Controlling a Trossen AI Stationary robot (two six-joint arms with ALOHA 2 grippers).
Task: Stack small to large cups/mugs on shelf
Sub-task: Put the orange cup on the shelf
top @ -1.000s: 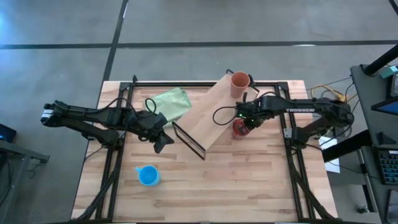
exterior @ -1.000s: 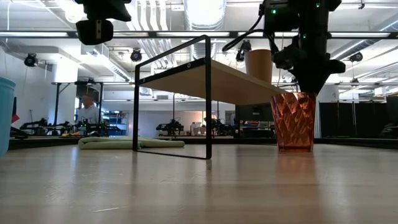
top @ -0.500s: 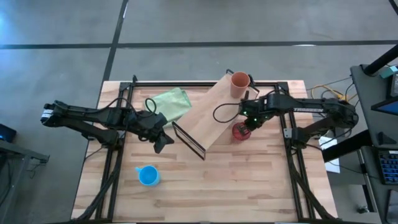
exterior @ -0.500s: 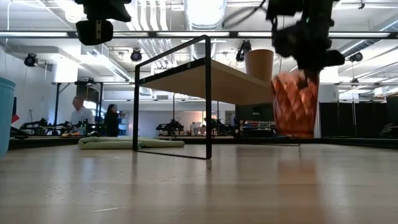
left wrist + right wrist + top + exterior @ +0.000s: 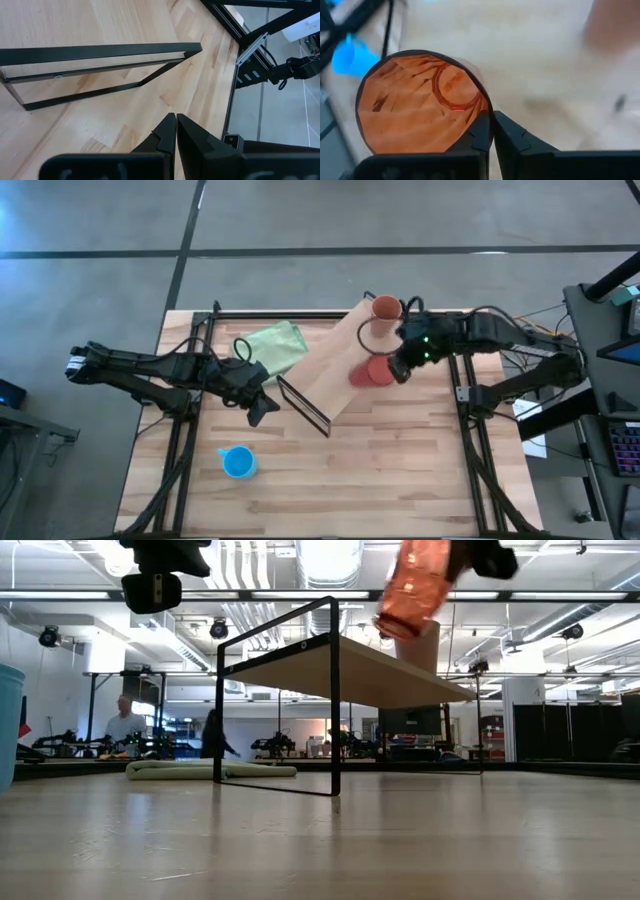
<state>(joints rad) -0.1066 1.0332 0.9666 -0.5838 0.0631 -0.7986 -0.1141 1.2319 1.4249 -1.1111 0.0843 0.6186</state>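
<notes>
The translucent red tumbler point(image 5: 368, 370) is in my right gripper point(image 5: 400, 366), high above the light-wood shelf point(image 5: 330, 370); the low view shows the tumbler point(image 5: 418, 585) tilted above the board point(image 5: 340, 665). The orange-brown cup point(image 5: 386, 308) stands upright on the shelf's far end. On the table near its near-left side stands the blue cup point(image 5: 238, 462). My left gripper point(image 5: 262, 408) hovers shut over the table, left of the shelf's black wire leg point(image 5: 100, 52). My right gripper grips the red tumbler's rim point(image 5: 487, 116), one finger point(image 5: 479, 136) inside the mouth and the other finger point(image 5: 512, 140) outside the wall. The tumbler is lifted clear of table and shelf. It is tilted, base point(image 5: 398, 625) pointing down toward the table's left.
A pale green cloth point(image 5: 275, 343) lies on the table at the shelf's far-left corner. Black frame rails point(image 5: 185, 450) run along both table sides. People move in the room behind the table point(image 5: 125, 720). Bare wood lies between the blue cup and the shelf.
My right gripper has lifted the red tumbler off the table beside the shelf's right edge, carried it up and toward the table's left over the board, and tipped it from upright to slanting. The left arm has kept still.
</notes>
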